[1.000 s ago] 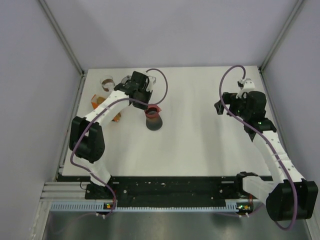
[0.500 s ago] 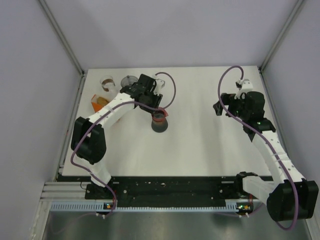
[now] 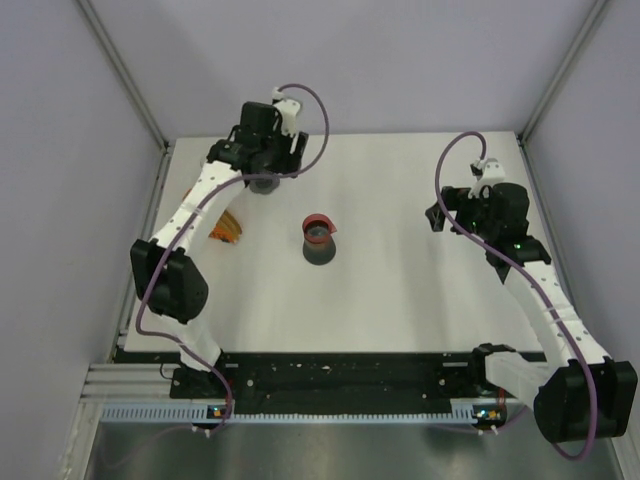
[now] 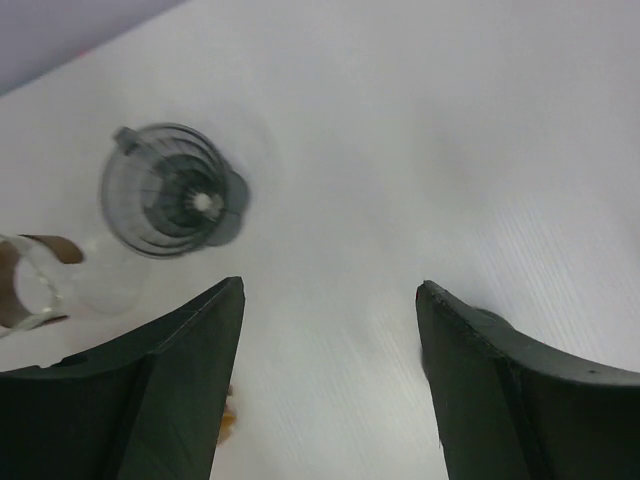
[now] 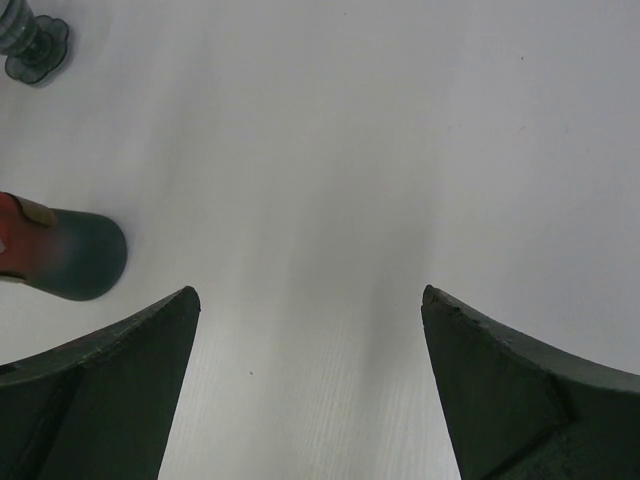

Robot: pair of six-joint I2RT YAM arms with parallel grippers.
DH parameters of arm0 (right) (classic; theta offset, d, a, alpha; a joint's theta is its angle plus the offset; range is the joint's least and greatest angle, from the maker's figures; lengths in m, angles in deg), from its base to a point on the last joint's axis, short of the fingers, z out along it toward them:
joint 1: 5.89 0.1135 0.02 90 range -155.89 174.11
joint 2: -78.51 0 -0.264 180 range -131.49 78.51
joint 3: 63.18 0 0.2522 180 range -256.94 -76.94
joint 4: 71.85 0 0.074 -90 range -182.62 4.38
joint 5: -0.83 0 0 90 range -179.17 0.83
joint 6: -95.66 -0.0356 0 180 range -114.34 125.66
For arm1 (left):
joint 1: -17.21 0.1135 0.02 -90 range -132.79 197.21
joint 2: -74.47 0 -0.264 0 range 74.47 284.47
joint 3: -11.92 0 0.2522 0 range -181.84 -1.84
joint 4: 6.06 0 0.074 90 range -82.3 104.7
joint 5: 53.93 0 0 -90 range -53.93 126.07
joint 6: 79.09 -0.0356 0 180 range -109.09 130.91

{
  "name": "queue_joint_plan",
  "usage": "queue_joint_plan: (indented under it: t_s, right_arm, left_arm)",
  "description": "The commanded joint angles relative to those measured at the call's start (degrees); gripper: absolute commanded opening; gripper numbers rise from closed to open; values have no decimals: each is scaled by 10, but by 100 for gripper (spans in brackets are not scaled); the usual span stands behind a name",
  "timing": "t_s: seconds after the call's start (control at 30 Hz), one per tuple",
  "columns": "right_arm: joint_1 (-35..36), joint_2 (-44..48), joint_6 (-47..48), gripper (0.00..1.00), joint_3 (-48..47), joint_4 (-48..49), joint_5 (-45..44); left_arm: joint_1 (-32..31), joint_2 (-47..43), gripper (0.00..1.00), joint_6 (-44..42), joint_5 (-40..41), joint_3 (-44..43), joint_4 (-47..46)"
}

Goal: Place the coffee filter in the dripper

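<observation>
While left arm reaches far over dripper, left hand spread, empty; right hand spread, empty.

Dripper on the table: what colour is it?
The dripper is translucent smoky grey; the left wrist view shows it best.

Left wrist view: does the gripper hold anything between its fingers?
No, the left gripper stands open with only bare table between its jaws; the dripper sits beyond them.

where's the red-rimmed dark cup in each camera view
Top external: red-rimmed dark cup near the middle of the picture.
Left wrist: at the lower right, mostly hidden behind the right finger.
Right wrist: at the left edge, halfway down.
Shared landmark: the clear dripper, upper left in both wrist views.
</observation>
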Motion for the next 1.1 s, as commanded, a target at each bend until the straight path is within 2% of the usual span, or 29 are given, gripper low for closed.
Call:
queue_joint_plan:
  t_s: [0.0, 0.07, 0.13, 0.27, 0.57, 0.77, 1.07]
  right_arm:
    - [5, 16, 12, 93, -28, 4, -1]
    - [5, 16, 12, 93, -28, 3, -1]
    - [5, 13, 10, 93, -29, 3, -1]
    - [5, 13, 9, 93, -31, 1, -1]
    - [6, 7, 7, 93, -31, -3, -2]
    - [6, 0, 4, 93, -38, -3, -1]
    - [10, -2, -7, 93, -44, -7, 1]
  left_arm:
    - [66, 65, 74, -1, 42, -66, -51]
    - [79, 101, 69, -29, 46, -90, -59]
    - [83, 130, 68, -70, 47, -102, -75]
    - [83, 187, 72, -126, -2, -138, -59]
    - [83, 289, 75, -157, 11, -215, -23]
    - [83, 315, 61, -165, 13, -218, -1]
    - [82, 278, 38, -221, 13, -137, -48]
